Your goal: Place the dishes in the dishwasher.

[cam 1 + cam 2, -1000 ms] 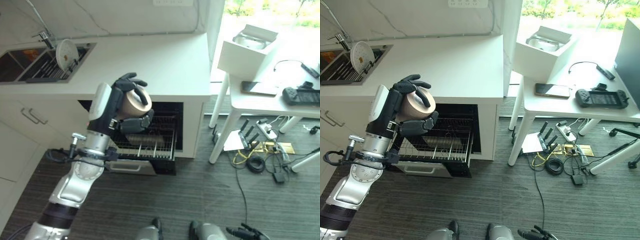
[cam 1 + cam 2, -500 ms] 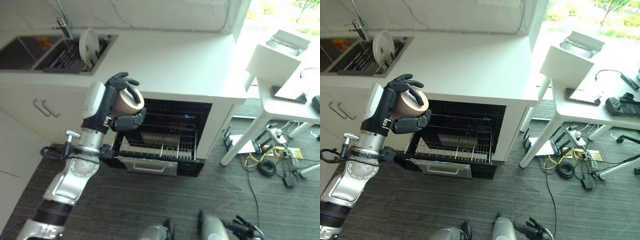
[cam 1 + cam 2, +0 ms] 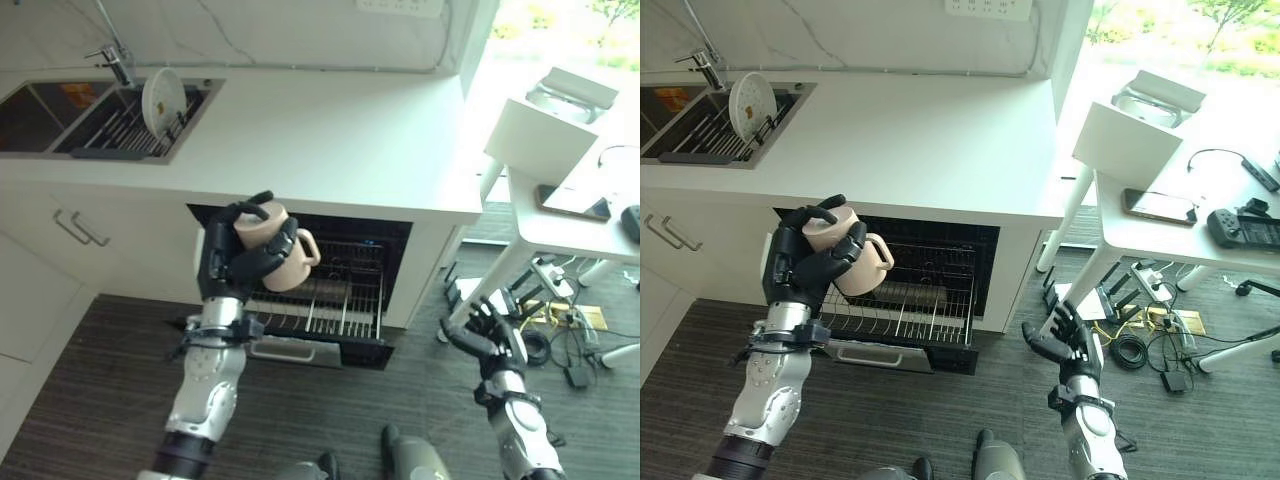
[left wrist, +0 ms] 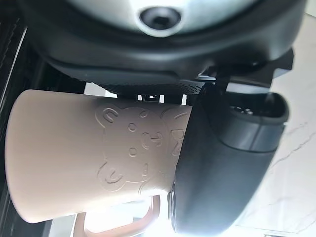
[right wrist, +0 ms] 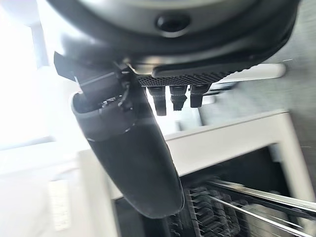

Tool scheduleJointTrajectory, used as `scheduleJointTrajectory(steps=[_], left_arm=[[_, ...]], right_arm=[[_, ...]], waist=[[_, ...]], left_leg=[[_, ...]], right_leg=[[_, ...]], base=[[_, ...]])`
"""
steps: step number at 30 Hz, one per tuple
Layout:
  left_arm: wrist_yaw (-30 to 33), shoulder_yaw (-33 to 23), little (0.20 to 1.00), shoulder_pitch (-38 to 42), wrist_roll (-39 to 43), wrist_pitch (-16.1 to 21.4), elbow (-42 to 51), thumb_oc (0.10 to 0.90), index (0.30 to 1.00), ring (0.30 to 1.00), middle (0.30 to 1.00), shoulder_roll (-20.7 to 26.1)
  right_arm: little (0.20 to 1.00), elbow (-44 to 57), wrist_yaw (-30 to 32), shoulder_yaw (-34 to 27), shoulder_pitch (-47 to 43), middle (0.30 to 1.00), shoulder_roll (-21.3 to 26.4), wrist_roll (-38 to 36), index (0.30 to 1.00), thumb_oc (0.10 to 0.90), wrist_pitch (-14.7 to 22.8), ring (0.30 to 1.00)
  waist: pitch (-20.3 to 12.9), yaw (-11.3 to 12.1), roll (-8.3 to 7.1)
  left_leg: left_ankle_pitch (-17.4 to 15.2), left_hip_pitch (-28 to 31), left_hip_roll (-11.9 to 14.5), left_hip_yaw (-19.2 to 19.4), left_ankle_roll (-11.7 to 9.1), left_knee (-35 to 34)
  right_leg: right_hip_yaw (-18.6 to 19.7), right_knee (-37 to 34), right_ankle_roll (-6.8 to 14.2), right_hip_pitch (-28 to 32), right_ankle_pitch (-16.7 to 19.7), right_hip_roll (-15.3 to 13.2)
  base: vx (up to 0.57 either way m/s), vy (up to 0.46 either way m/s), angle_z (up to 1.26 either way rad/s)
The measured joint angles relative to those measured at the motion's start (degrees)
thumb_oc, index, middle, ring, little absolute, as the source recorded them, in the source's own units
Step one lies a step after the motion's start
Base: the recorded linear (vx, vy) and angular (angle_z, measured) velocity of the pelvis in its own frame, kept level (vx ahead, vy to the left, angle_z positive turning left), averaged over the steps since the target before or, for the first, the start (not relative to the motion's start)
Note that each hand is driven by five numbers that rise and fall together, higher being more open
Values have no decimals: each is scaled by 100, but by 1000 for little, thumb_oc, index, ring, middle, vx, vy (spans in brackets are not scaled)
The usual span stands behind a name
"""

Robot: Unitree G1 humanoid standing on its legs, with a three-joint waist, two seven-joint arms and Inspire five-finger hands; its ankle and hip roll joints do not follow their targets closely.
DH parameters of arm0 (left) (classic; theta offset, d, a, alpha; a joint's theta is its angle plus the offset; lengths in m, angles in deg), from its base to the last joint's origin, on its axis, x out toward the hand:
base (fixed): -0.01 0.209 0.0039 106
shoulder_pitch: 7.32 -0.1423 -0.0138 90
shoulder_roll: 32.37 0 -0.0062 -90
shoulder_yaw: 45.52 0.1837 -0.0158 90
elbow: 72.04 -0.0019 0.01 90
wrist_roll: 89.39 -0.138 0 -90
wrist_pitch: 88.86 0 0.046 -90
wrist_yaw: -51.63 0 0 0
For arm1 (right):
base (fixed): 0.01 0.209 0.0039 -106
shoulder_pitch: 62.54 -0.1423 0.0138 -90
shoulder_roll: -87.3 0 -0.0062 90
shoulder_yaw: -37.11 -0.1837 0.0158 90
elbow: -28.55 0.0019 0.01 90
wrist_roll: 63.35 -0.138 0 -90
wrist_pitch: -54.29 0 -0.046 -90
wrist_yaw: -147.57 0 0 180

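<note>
My left hand (image 3: 232, 262) is shut on a beige mug (image 3: 278, 247) with a handle, held above the front left of the pulled-out dishwasher rack (image 3: 330, 310). The left wrist view has the mug (image 4: 89, 153) close up, lying across my palm with a bear embossed on its side and my thumb (image 4: 222, 163) curled over it. My right hand (image 3: 1058, 338) hangs low at the right over the floor, fingers relaxed and holding nothing; its thumb (image 5: 131, 153) stands straight in the right wrist view. A white plate (image 3: 160, 100) stands upright in the sink rack (image 3: 120, 125).
The dishwasher (image 3: 940, 270) sits open under the white countertop (image 3: 330, 130). A white side table (image 3: 1180, 230) at the right carries a box, a phone and a controller. Cables and a power strip (image 3: 1140, 315) lie on the floor beneath it.
The camera has shifted. My left hand has moved right toward the rack, turning the mug so its handle shows. My right hand has come into view at the lower right.
</note>
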Motion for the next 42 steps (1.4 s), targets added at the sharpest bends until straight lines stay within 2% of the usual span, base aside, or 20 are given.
scheduleJointTrajectory(steps=[2,3,6,7,9,13,18,22,27,30,34,37,42], left_arm=[[-208,-14,300,-46,518,184,1,400,300,300,300,-49],[-382,-24,300,-60,1022,234,1,400,300,300,300,-125],[-605,-17,300,-67,1862,258,1,400,300,300,300,-344],[-688,-4,300,-70,2332,257,2,400,300,300,300,-459],[-744,-10,300,-80,2740,263,38,400,300,300,300,-466],[-730,-21,300,-91,2769,323,171,400,300,300,300,-470],[-445,-89,300,-85,2964,423,247,400,300,300,300,-662],[-346,-60,300,-86,2946,423,247,400,300,300,300,-675],[-367,-47,300,-123,2975,372,245,400,300,300,300,-706],[-405,-28,300,-122,2981,328,245,400,300,300,300,-881],[-408,99,300,-132,2981,253,245,400,300,300,300,-891],[-408,139,300,-134,2981,252,245,400,300,300,300,-891],[-418,248,300,-213,2986,224,244,400,300,300,300,-891]], right_arm=[[900,350,235,-7,300,900,-4,226,900,800,9,900],[900,639,378,-25,529,900,-3,437,900,800,46,900],[900,1093,555,-25,736,900,25,737,900,800,157,900],[900,1376,586,-22,786,900,55,860,900,800,313,900],[900,1841,458,-20,829,900,182,853,900,800,480,900],[900,2313,-177,28,920,900,250,833,900,800,518,900],[900,2979,-1297,520,1008,900,541,808,900,800,522,900],[900,3196,-1824,614,957,900,667,630,900,800,511,900],[900,3361,-2418,946,686,900,783,513,900,800,312,900],[900,3368,-2529,1170,490,900,863,439,900,800,196,900],[900,3368,-2575,1300,363,900,871,385,900,800,154,900],[900,3368,-2562,1396,248,900,855,259,900,800,94,900],[900,3367,-2225,1695,3,900,855,162,900,800,95,900]], waist=[[-4,-106,-4],[-5,-173,-6],[-6,-328,-8],[-7,-401,-10],[-8,-469,-12],[-51,-474,-23],[-54,-591,-24],[-59,-598,-27],[-148,-575,-14],[-174,-490,14],[-179,-277,22],[-180,-200,25],[-209,-29,73]], left_leg=[[0,50,-12,62,0,-26],[0,63,-18,105,1,-25],[3,72,-20,186,6,-22],[4,78,-12,243,9,-31],[9,75,-4,313,16,-30],[13,23,19,442,10,-25],[11,32,73,572,7,-45],[12,38,80,611,4,-45],[16,30,95,699,-1,-50],[19,31,99,697,-7,-42],[37,26,109,653,-32,-35],[52,20,109,565,-51,-26],[69,5,115,501,-67,-29]], right_leg=[[71,-3,2,2,1,4],[105,-14,6,1,22,3],[194,-54,15,-6,76,19],[228,-92,29,-8,111,31],[244,-111,62,-37,123,41],[264,-110,37,-182,175,68],[381,-176,-5,-211,250,158],[409,-179,12,-223,244,170],[397,-173,10,-254,264,160],[392,-172,-6,-237,279,160],[377,-172,-21,-220,285,157],[297,-173,-37,-189,277,135],[222,-164,-90,-173,292,121]], base=[[-34,52,-19],[-55,60,-14],[-49,49,-16],[-56,49,-25],[-48,40,-20],[-26,19,-18],[-7,10,-15],[3,16,-5],[4,6,-9],[0,0,0],[-5,-7,5],[-3,-7,14],[0,-5,8]])
